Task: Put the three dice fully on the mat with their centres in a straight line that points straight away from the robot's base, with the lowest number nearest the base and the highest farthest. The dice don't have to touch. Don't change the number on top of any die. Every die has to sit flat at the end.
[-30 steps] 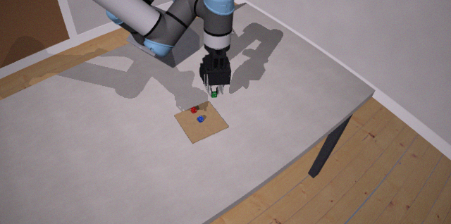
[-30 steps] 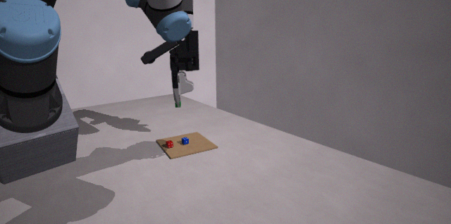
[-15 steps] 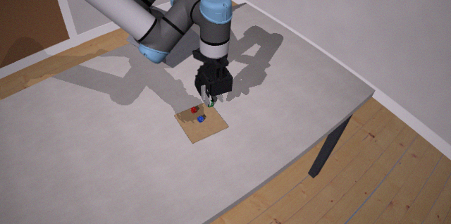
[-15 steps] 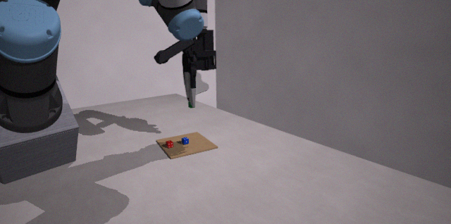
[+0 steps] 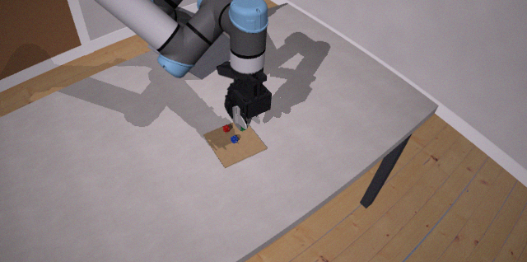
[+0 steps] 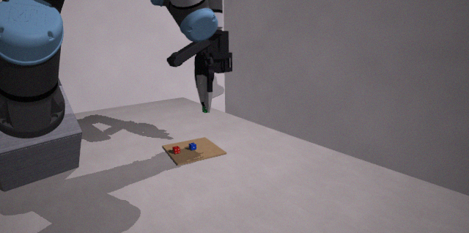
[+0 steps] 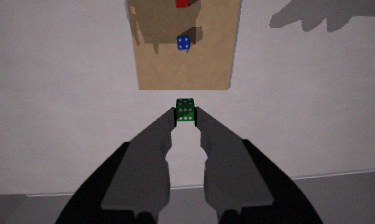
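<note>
The gripper point(image 5: 243, 128) point(image 6: 206, 111) point(image 7: 185, 116) is shut on a green die point(image 5: 243, 129) point(image 6: 204, 109) point(image 7: 185, 110) and holds it in the air, well above the table. The green die shows rows of white pips in the wrist view. A red die point(image 5: 226, 128) point(image 6: 176, 149) point(image 7: 182, 3) sits on the tan mat point(image 5: 256, 145) point(image 6: 217, 150) point(image 7: 218, 75) on its side nearer the base. A blue die point(image 5: 234, 139) point(image 6: 193, 146) point(image 7: 183, 43) sits on the mat farther from the base, with four pips on top. The red die's top number is too small to read.
The robot base block point(image 6: 44, 160) stands on the grey table point(image 5: 123, 196) point(image 6: 293, 189) point(image 7: 63, 125) to the left in the exterior view. A wall point(image 5: 412, 27) point(image 6: 330, 79) rises behind the table. Arm shadows fall over part of the mat.
</note>
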Tool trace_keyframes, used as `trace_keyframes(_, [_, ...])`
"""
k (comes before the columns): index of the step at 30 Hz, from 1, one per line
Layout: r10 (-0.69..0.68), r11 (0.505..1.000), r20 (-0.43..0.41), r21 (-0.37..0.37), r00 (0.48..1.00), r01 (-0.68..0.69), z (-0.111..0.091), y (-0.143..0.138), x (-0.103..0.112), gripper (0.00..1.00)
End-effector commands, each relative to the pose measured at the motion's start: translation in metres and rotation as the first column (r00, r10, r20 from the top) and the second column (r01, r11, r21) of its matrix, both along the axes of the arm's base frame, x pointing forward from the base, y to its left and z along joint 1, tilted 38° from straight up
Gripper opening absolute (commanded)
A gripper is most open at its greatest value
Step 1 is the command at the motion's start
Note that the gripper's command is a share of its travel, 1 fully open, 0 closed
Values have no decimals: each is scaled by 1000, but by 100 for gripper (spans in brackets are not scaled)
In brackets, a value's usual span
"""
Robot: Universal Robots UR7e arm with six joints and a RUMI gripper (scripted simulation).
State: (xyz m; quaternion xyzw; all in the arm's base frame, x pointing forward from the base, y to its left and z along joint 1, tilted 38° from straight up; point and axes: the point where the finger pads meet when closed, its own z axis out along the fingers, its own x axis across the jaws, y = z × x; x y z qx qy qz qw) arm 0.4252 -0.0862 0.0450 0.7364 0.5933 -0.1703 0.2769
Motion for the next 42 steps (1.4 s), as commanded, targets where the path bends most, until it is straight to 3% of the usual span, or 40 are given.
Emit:
trace_keyframes(1, [13,1000,-7,2,1000,-13,2,-2,2,0])
trace_keyframes(20, [13,1000,-14,4,1000,-13,-9,-8,0,0])
trace_keyframes(35, [13,1000,-14,4,1000,-13,-61,-48,5,0])
trace_keyframes(42, [13,1000,-14,4,1000,-13,-73,-57,6,0])
